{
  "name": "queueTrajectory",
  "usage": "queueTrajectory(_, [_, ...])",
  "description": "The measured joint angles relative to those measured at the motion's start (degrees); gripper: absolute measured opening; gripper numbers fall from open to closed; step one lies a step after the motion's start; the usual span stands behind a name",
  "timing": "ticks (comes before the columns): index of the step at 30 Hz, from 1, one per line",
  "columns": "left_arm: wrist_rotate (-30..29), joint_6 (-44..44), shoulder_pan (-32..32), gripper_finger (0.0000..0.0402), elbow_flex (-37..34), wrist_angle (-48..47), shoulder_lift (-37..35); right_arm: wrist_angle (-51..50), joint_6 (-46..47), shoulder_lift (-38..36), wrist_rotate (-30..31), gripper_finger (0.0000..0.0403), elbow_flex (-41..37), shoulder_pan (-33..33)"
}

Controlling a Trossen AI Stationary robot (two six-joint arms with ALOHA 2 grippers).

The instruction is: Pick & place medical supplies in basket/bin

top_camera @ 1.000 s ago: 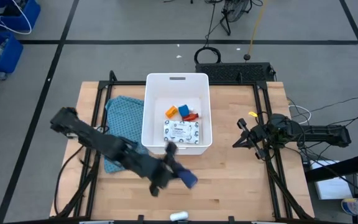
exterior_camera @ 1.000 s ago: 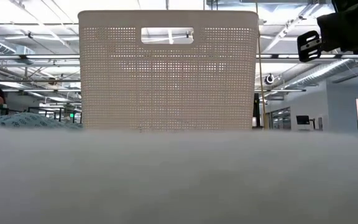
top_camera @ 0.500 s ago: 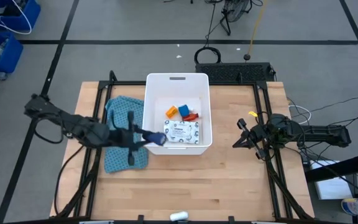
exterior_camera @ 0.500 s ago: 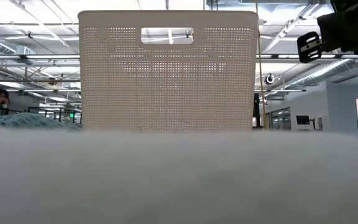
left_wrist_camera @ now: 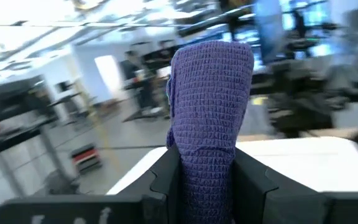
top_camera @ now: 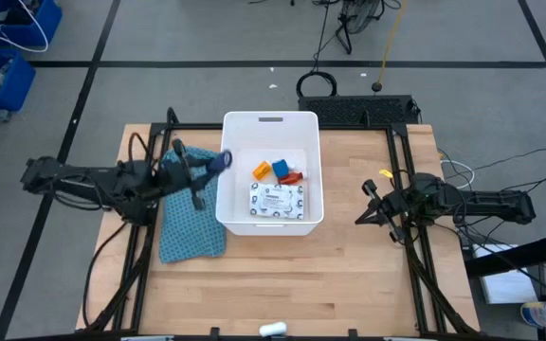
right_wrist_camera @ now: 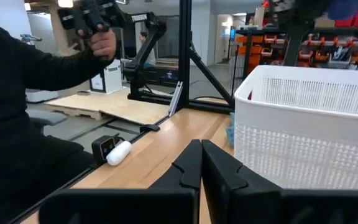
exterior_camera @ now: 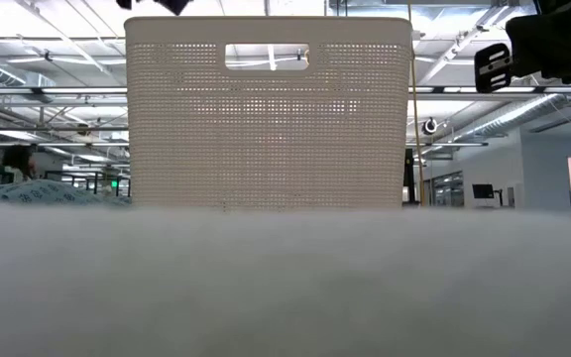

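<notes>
Fingers of the left gripper [top_camera: 218, 161] clamp a blue-purple woven roll [left_wrist_camera: 211, 118]; the left wrist view shows the roll standing up between the two dark fingers [left_wrist_camera: 166, 171], its ribbed weave plain to see. From above, that gripper sits at the left rim of the white bin [top_camera: 271, 121], above the teal patterned cloth [top_camera: 186, 204] spread on the worktop [top_camera: 349, 275] beside the bin.

Right gripper [top_camera: 361, 217] rests well to the right of the bin, over bare worktop, its fingers [right_wrist_camera: 219, 171] pressed together with nothing between them.

Bin contents, seen from above: a flat white printed packet [top_camera: 277, 200] lying toward the near end, its print too small to read; an orange item [top_camera: 262, 170], a blue piece [top_camera: 280, 168] and a small red bottle [top_camera: 294, 177] grouped just behind it. No brand or label is legible on any of them.

Low view: the bin's perforated wall [exterior_camera: 266, 129] with its handle slot fills the middle; a dark part of an arm shows at the upper right.

A small white tube [top_camera: 273, 329] lies at the near edge of the worktop, apart from the bin; the right wrist view shows it too [right_wrist_camera: 118, 152]. A person in a dark sleeve [right_wrist_camera: 17, 93] is in that view, a hand holding a dark device.
</notes>
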Motion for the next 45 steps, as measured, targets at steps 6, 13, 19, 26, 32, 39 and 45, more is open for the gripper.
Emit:
queueTrajectory(6, [2.1, -3.4, 10.1, 0.0101, 1.5, 2.1, 2.2, 0.3, -4.4, 0.0, 0.0, 0.0, 0.0, 0.0])
queueTrajectory(13, [17.9, -6.9, 20.8, 0.0101, 11.2, 1.2, 12.3, 0.7, -8.2, 0.0, 0.2, 0.0, 0.0, 0.0])
queueTrajectory(19, [29.7, -11.0, 27.3, 0.0101, 24.1, -7.0, 25.9, 0.8, -8.8, 0.0, 0.2, 0.0, 0.0, 0.0])
queueTrajectory(26, [41.2, -11.9, 28.9, 0.0101, 40.0, -18.4, 42.5, 0.8, -9.2, 0.0, 0.1, 0.0, 0.0, 0.0])
queueTrajectory(32, [43.0, -10.5, 28.6, 0.0101, 45.5, -23.6, 54.2, 0.8, -9.3, 0.0, 0.1, 0.0, 0.0, 0.0])
queueTrajectory(39, [44.2, -12.1, 27.2, 0.0101, 45.5, -24.3, 62.3, 0.8, -9.1, 0.0, 0.0, 0.0, 0.0, 0.0])
queueTrajectory(45, [44.1, -12.7, 27.1, 0.0101, 45.6, -26.3, 65.7, 0.8, -9.1, 0.0, 0.0, 0.0, 0.0, 0.0])
